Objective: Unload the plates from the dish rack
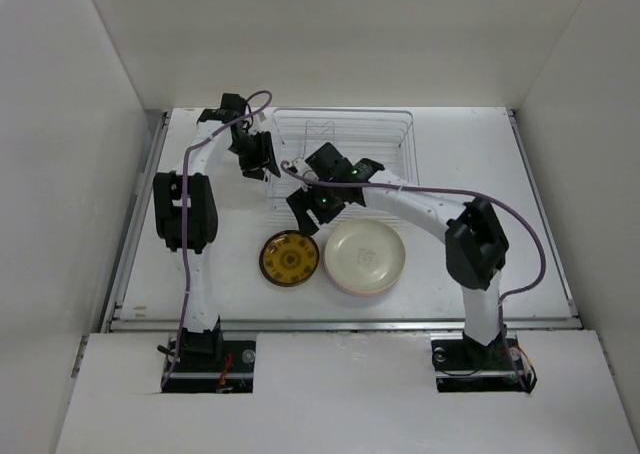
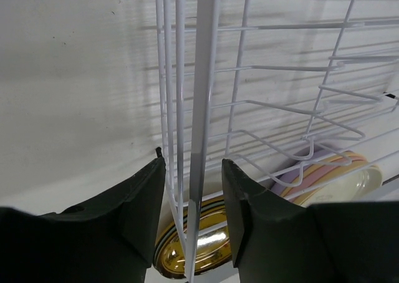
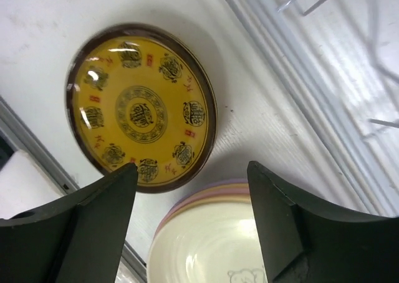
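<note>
From above, the left gripper (image 1: pixel 267 164) sits at the left side wall of the rectangular silver wire dish rack (image 1: pixel 411 149), which holds no plates. The rack's basket spreads out just beyond its fingertips. The right gripper (image 1: pixel 306 214) hangs off the rack's near left corner. Just below it on the white table (image 1: pixel 500 174) lie the small round mustard-yellow plate with a dark pattern (image 1: pixel 290 259) and, touching or almost touching that plate's right edge, a stack of larger round plates with a cream one on top (image 1: pixel 365 256). From this height I cannot tell how either pair of jaws stands.

In the left wrist view, the left gripper (image 2: pixel 193 196) straddles the rack's upright side frame (image 2: pixel 206 77). Its two dark fingers (image 2: pixel 140 214) stand parted, one on each side of the wires. A sliver of space shows on the right side, so the jaws are spread rather than clamped. Past the fingertips and through the wires lie the mustard-yellow plate (image 2: pixel 215 242) and, further right, the stack (image 2: pixel 330 171), showing lavender, pink, tan and cream rims.

In the right wrist view, the right gripper (image 3: pixel 193 171) is spread wide with nothing between its fingers (image 3: pixel 93 214). Beneath the gap, the mustard-yellow plate (image 3: pixel 142 108) lies flat ahead of the left finger. The cream-topped stack (image 3: pixel 218 245) lies between the fingers, with lavender and pink rims showing beneath its top plate. The rack's blurred edge (image 3: pixel 312 102) runs ahead to the right.
</note>
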`<state>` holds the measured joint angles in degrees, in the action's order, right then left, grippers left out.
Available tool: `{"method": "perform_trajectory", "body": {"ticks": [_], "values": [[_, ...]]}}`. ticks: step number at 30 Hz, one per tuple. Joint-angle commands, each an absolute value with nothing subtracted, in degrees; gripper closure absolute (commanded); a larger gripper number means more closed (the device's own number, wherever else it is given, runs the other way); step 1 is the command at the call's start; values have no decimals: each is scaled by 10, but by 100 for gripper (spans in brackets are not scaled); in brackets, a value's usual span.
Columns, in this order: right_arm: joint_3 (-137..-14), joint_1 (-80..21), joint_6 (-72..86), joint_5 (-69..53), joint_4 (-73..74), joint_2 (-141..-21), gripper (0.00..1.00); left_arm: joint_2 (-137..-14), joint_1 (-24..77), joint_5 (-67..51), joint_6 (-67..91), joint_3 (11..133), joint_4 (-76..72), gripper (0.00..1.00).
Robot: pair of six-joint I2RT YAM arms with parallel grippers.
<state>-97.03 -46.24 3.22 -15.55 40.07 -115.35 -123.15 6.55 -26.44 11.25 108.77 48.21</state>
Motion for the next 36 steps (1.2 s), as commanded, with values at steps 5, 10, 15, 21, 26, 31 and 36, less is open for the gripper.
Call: {"method": "perform_trajectory", "body": {"ticks": [5,10,15,21,26,31,36], "values": [[-999,-468,68,7,348,-983,18,-1162,63,-264,106,1121,509,57],[-963,-418,174,219,372,-878,7,-1103,63,-224,77,1134,509,50],[-840,-368,240,530,377,-756,1,-1036,48,-160,58,1101,478,42],[-783,-305,424,725,562,-633,1,-949,29,-3,77,1036,469,28],[-752,-300,458,724,616,-514,1,-815,29,177,48,928,413,8],[-768,-300,405,629,615,-464,1,-766,29,203,8,878,424,0],[-787,-300,411,606,642,-471,1,-718,29,187,8,822,410,0]]}}
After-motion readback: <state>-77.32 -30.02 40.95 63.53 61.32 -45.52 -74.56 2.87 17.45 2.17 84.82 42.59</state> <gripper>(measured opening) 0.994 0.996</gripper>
